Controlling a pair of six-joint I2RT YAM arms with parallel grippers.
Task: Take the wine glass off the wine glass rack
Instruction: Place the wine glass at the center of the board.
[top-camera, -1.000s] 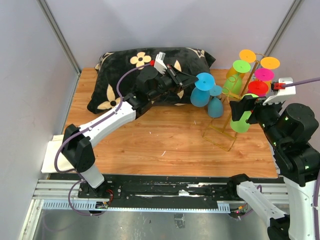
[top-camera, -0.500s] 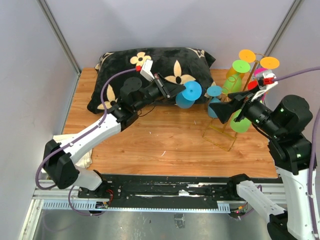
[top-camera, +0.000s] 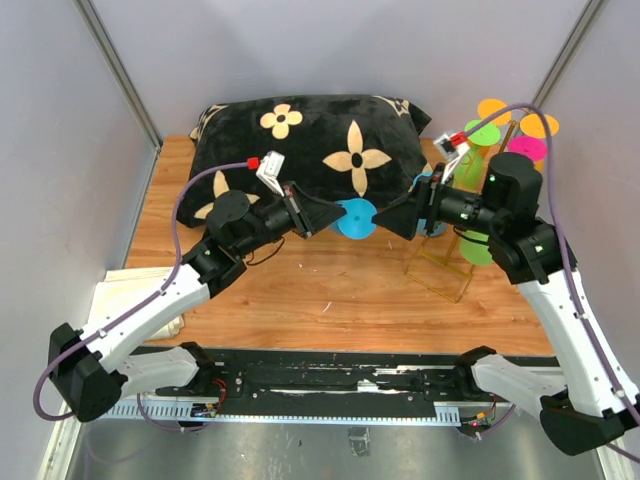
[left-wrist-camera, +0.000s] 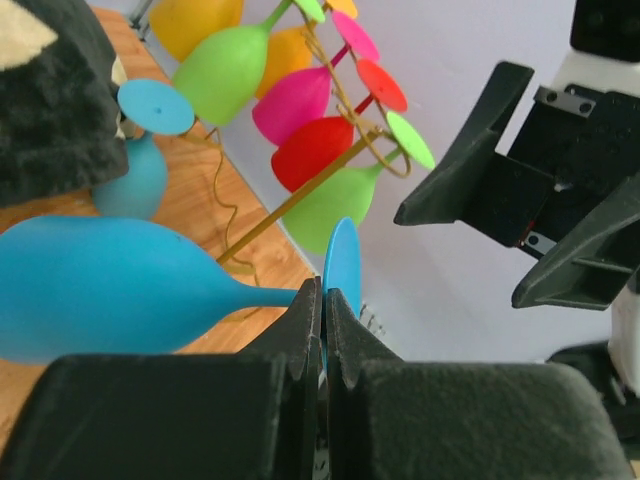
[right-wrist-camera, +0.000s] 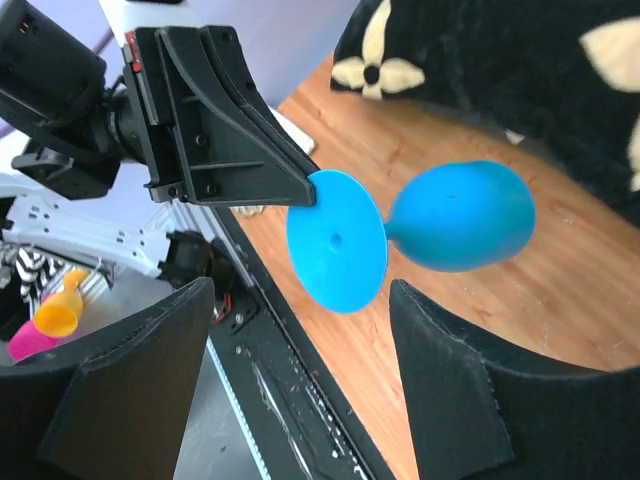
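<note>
My left gripper (left-wrist-camera: 323, 295) is pinched tight on the blue wine glass (left-wrist-camera: 110, 285) at the rim of its foot. The glass hangs upside down above the wooden table (top-camera: 330, 290), just in front of the black flowered pillow (top-camera: 300, 140) and off the gold wine glass rack (left-wrist-camera: 290, 203) to the right. My right gripper (right-wrist-camera: 300, 300) faces that foot with its jaws spread to either side, touching nothing.

Top camera looks down; both close wrist cameras share the wine glass (left-wrist-camera: 100, 285).
</note>
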